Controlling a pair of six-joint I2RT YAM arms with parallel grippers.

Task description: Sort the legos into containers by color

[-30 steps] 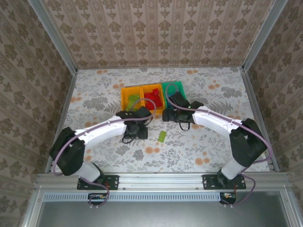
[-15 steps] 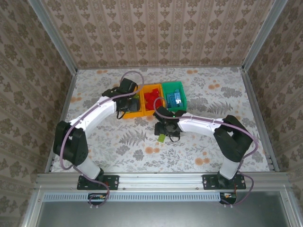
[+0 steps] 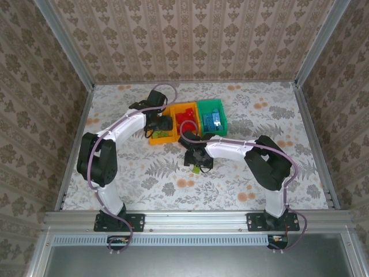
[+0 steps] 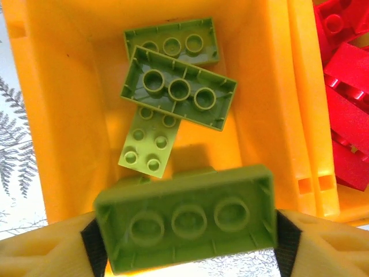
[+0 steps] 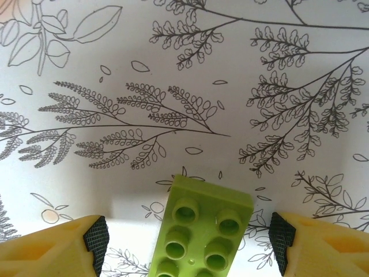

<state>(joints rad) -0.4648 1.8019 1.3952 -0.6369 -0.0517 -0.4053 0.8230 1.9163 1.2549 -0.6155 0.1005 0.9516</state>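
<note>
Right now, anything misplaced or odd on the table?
One stray: a loose lime brick lies studs-up on the table inside the open right gripper, touching neither pad. The left gripper holds a second lime brick, underside up, over the orange bin of lime ones. No mixed colours visible.

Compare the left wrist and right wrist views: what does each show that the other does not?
Left wrist, not right: an orange-yellow bin with three loose lime green bricks, red bricks in the next bin, and the left gripper holding an upside-down brick over the bin's edge. Right wrist, not left: the right gripper open around a studs-up brick lying on the floral table cover. Both: a lime green brick between yellow fingers, and that floral cover.
</note>
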